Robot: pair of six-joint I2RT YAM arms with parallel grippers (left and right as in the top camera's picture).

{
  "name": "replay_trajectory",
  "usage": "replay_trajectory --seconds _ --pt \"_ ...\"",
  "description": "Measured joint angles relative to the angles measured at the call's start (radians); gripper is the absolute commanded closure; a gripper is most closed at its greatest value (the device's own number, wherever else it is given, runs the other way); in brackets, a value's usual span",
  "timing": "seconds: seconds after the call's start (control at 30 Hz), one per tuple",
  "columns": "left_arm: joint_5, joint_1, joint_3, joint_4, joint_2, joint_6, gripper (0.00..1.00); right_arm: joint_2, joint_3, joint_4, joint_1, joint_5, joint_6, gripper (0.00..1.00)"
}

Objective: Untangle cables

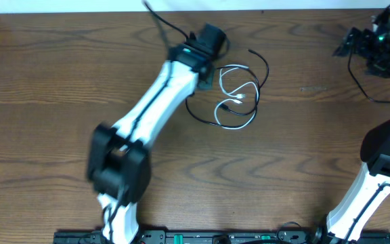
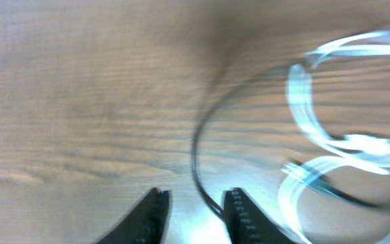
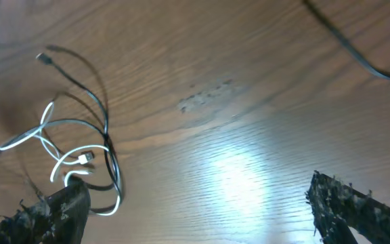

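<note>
The white cable (image 1: 237,127) lies in loose loops on the wooden table, crossed with the thin black cable (image 1: 266,68) that arcs around it. My left gripper (image 1: 207,76) is high over the tangle's left edge. In the blurred left wrist view its fingers (image 2: 196,203) are open, and the black cable (image 2: 196,146) runs between them close to the right finger, with the white cable (image 2: 303,108) to the right. My right gripper (image 1: 357,44) is far off at the back right, wide open (image 3: 195,210) and empty. Its view shows the black cable (image 3: 103,115) and the white cable (image 3: 26,139) at the left.
A thicker black robot wire (image 1: 161,27) trails from the left wrist towards the table's back edge. Another one crosses the right wrist view (image 3: 344,44). A pale scuff (image 1: 313,88) marks the wood right of the cables.
</note>
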Motion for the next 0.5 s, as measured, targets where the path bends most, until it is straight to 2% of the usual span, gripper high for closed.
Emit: replay_trajectory --seconds 0.2,0.37,0.5 --pt "0.182 -0.024 0.001 -0.011 -0.156 0.108 0.76 0.0 -0.003 0.002 0.064 0.0 -0.019 0.01" --pt "0.25 -0.024 0.001 -0.08 -0.148 0.167 0.63 0.0 -0.003 0.002 0.103 0.0 -0.042 0.01" --pt "0.358 0.021 -0.011 -0.129 -0.103 0.183 0.56 0.0 -0.004 0.002 0.109 0.0 -0.054 0.01"
